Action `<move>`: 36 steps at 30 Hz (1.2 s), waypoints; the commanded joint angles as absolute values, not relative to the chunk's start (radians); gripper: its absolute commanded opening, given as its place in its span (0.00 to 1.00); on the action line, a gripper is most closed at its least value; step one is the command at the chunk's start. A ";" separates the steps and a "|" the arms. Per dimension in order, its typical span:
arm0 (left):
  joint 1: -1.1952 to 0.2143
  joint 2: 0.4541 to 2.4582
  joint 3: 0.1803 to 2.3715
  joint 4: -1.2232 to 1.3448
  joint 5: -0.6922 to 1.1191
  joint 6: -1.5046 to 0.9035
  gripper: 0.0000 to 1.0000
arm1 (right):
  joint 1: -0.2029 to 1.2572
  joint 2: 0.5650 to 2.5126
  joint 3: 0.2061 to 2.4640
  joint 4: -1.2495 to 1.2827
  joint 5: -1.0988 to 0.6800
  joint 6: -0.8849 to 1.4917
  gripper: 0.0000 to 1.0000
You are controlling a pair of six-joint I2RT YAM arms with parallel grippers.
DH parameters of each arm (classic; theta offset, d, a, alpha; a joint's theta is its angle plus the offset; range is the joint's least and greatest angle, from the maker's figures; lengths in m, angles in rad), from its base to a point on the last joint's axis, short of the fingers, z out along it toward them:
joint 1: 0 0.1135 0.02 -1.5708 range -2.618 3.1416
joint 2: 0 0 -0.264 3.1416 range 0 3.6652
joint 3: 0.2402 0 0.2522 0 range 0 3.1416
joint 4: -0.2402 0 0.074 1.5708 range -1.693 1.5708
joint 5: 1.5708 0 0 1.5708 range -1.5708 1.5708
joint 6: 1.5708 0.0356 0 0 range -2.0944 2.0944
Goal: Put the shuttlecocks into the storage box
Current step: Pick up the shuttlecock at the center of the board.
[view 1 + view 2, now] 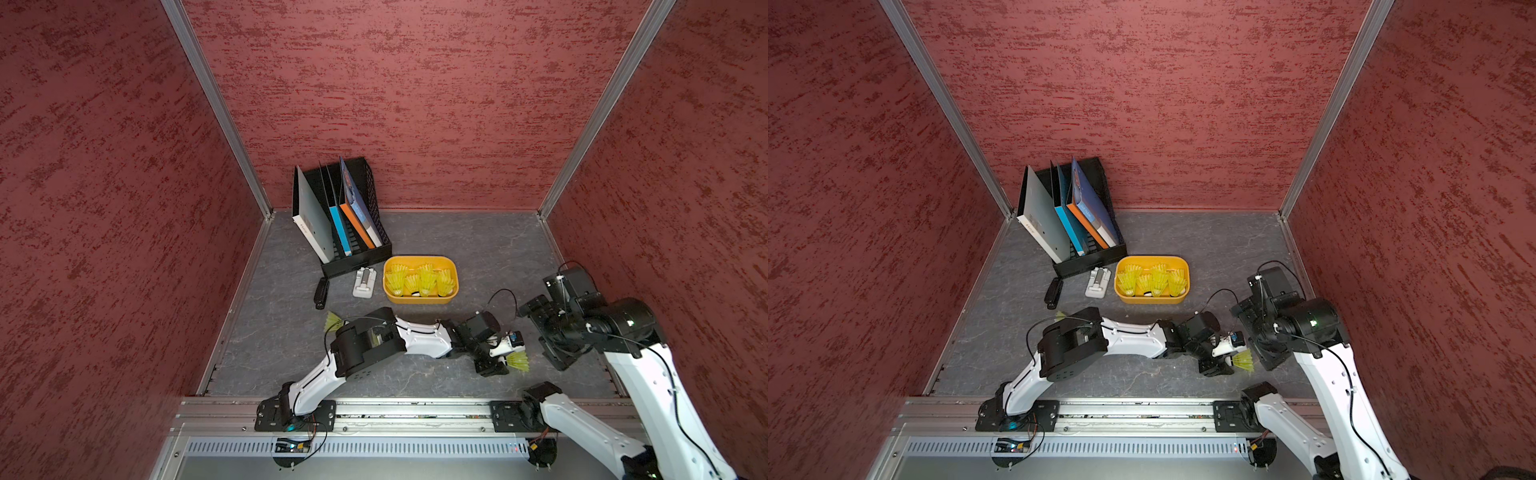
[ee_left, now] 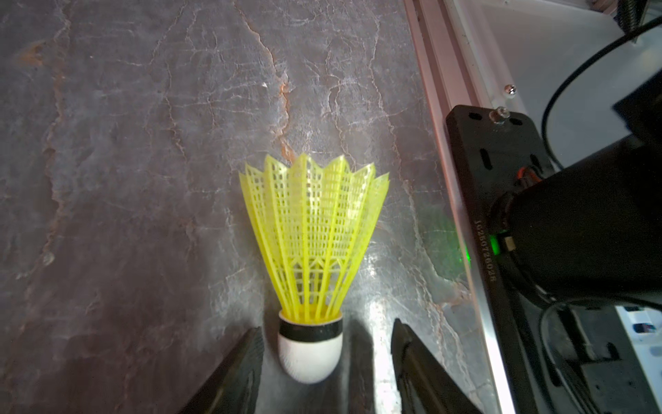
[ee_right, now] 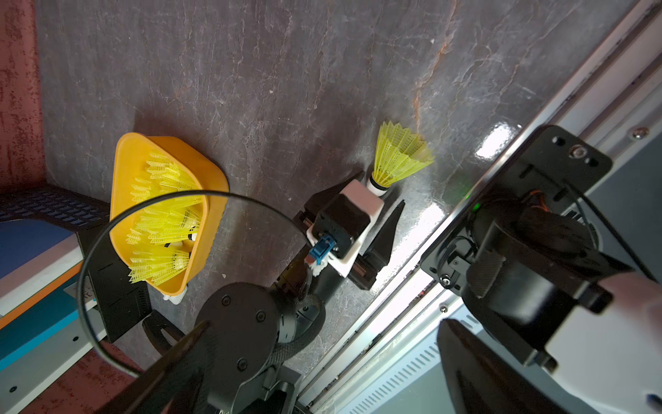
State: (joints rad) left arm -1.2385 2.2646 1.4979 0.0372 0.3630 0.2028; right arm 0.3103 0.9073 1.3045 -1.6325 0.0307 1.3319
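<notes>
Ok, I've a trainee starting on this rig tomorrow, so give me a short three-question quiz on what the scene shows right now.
1. True or false: the box is empty.
2. Which part of the shuttlecock lies between the left gripper's fingers? A) the skirt B) the white tip C) none of it
3. Fill in: the right gripper is ____ (open or shut).

Key:
1. False; several shuttlecocks lie in it.
2. B
3. open
</notes>
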 commanded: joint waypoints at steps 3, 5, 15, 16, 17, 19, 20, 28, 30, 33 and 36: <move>-1.242 2.312 1.550 -0.001 0.322 0.241 0.57 | 0.306 0.903 1.307 -1.732 0.022 1.348 0.99; -1.243 2.324 1.563 -0.012 0.322 0.243 0.54 | 0.306 0.896 1.294 -1.724 0.016 1.353 0.98; -1.243 2.332 1.568 -0.025 0.339 0.241 0.33 | 0.305 0.913 1.278 -1.688 0.002 1.343 0.99; -1.241 2.331 1.568 -0.025 0.339 0.241 0.32 | 0.307 0.916 1.278 -1.686 0.001 1.341 0.98; -1.242 2.327 1.568 -0.028 0.339 0.241 0.28 | 0.306 0.919 1.277 -1.683 0.001 1.340 0.98; -1.242 2.318 1.567 -0.035 0.327 0.234 0.23 | 0.307 0.923 1.278 -1.676 0.000 1.338 0.99; -1.243 2.312 1.562 -0.033 0.319 0.225 0.23 | 0.305 0.925 1.278 -1.672 0.000 1.338 0.98; -1.244 2.213 1.444 0.021 0.253 0.138 0.23 | 0.305 0.973 1.379 -1.621 0.026 1.285 0.99; -1.241 2.175 1.415 0.029 0.236 0.123 0.23 | 0.306 0.996 1.434 -1.593 0.043 1.252 0.98; -1.231 2.135 1.396 0.019 0.224 0.090 0.23 | 0.306 1.006 1.477 -1.528 0.048 1.220 0.98; -1.224 2.099 1.375 0.006 0.207 0.059 0.23 | 0.306 1.003 1.491 -1.449 0.040 1.196 0.98</move>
